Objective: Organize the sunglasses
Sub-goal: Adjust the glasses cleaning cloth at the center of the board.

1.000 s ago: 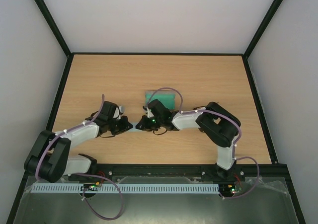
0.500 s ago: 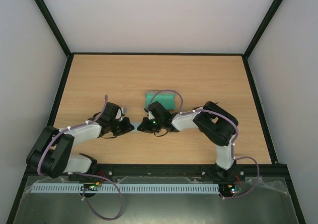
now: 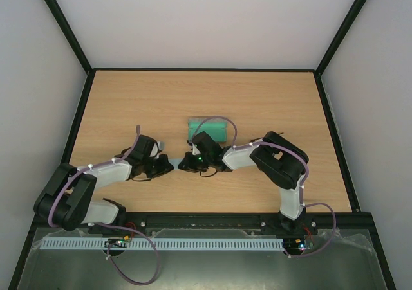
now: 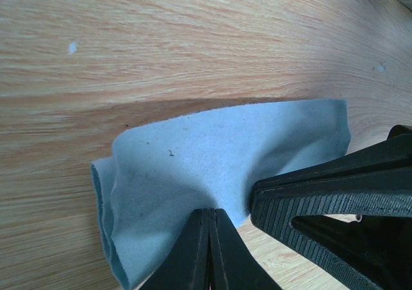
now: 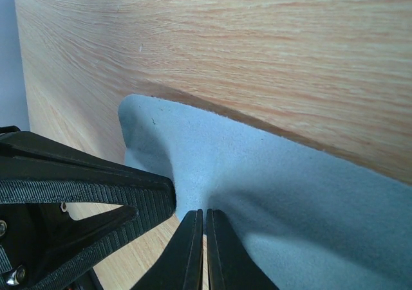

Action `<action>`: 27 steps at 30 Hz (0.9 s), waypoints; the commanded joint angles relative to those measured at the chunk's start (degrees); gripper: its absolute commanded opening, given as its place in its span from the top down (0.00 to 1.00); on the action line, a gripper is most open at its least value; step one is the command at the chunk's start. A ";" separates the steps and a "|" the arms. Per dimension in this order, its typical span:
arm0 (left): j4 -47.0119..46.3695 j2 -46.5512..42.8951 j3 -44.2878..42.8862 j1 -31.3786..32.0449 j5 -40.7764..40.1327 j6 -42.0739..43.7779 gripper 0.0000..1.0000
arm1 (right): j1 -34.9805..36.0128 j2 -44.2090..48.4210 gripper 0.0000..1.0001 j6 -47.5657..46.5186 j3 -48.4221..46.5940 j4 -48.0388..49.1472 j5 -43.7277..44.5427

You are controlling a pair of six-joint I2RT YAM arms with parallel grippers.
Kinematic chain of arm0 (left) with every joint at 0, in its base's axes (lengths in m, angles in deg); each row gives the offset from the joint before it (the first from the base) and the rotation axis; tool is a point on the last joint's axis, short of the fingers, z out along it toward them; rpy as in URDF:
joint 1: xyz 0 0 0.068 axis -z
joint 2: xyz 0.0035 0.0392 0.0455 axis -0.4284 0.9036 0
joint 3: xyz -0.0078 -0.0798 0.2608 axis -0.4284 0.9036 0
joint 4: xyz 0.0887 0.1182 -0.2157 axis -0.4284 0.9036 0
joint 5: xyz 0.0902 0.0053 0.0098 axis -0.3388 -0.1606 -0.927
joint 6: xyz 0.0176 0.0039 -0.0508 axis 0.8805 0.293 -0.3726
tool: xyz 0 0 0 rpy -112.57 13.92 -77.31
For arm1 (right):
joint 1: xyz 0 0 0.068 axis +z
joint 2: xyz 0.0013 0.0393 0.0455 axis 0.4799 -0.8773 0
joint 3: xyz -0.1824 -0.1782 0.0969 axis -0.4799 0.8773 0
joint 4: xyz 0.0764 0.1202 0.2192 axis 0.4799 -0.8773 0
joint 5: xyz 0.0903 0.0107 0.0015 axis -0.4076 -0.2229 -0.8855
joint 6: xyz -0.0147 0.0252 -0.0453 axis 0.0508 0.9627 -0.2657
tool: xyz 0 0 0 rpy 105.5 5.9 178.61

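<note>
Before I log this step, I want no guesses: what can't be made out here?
Sunglasses: seen only in part in the top view, behind the right arm; top view, the right arm covers part of the case, so its contents are hidden.
Cloth: right wrist view cuts it off at the right edge; top view, the left gripper and right gripper hide nearly all of it.

Both arms reach inward, left gripper (image 3: 168,166) and right gripper (image 3: 181,164) clamped, close together.
</note>
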 commanded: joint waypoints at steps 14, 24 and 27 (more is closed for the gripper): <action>4.15 -1.63 0.35 0.43 -5.03 0.70 0.98 | 0.15 3.52 0.85 -1.81 2.32 -3.43 3.97; 4.81 -1.99 0.29 0.43 -5.46 0.67 0.98 | -1.72 7.17 0.85 -2.97 6.76 -3.98 4.65; 5.42 -2.47 0.05 0.42 -5.69 0.73 0.98 | -2.62 8.63 0.85 -3.28 8.47 -4.03 4.82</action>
